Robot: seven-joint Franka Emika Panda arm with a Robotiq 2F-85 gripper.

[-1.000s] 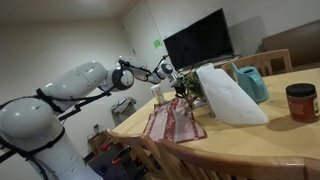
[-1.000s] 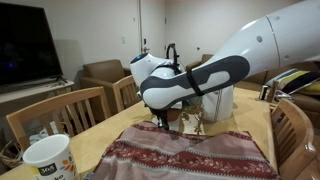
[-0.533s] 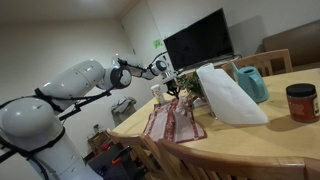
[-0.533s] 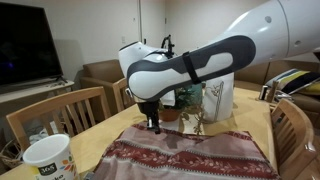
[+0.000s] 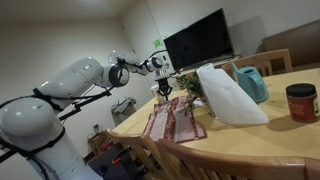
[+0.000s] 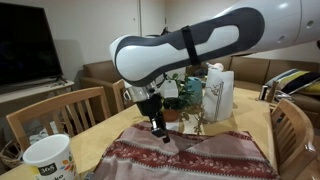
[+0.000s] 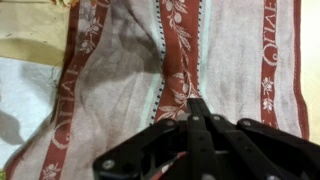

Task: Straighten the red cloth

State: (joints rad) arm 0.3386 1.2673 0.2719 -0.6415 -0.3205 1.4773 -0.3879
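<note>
One red cloth (image 5: 172, 122) lies spread on table (image 5: 260, 140), near edge; three red stripes show in wrist view. One pincer (image 6: 161, 131) just above cloth, fingers pressed together, seemingly gripping nothing. One mug (image 6: 45, 160), one black-lidded jar (image 5: 301, 102).

The white arm (image 5: 62, 88) stretches from the near left toward the far middle of the scene, with its wrist bent so that the black claw (image 6: 160, 128) points down at a slant. In the wrist view the fingers (image 7: 205, 125) are pressed together tip to tip.
</note>
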